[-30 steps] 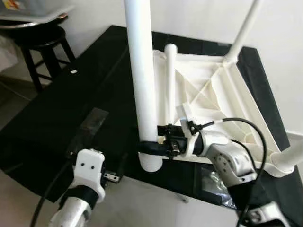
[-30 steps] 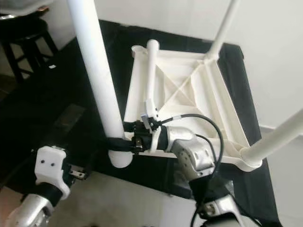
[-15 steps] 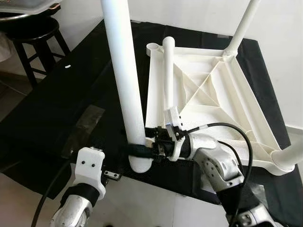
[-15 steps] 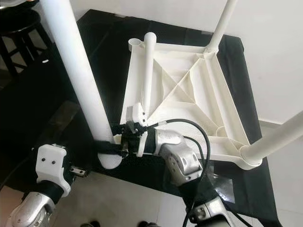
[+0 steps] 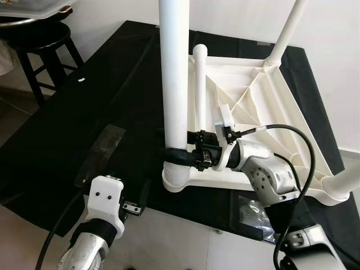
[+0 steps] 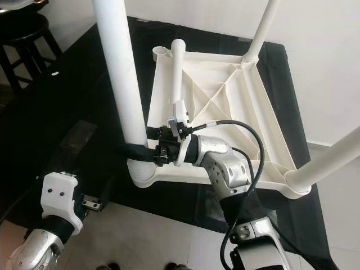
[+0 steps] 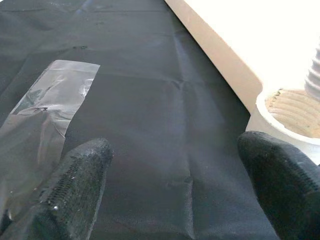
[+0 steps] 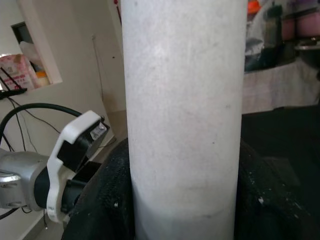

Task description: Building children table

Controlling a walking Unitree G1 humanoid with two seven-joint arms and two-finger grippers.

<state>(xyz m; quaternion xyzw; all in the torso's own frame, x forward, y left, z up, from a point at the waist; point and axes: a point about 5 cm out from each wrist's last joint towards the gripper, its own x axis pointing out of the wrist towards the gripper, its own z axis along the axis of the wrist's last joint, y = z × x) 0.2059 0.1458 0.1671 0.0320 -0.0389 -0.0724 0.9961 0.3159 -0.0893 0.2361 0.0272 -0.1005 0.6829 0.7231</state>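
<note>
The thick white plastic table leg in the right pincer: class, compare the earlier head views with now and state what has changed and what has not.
The thick white plastic table leg, shut in the right pincer, was tilted with its lower end off the corner. Now it stands upright with its threaded end just above the near corner socket of the upturned white plastic tabletop. The grip is unchanged. The left pincer stays open and low, and the loose thin white leg still lies on the tabletop.
</note>
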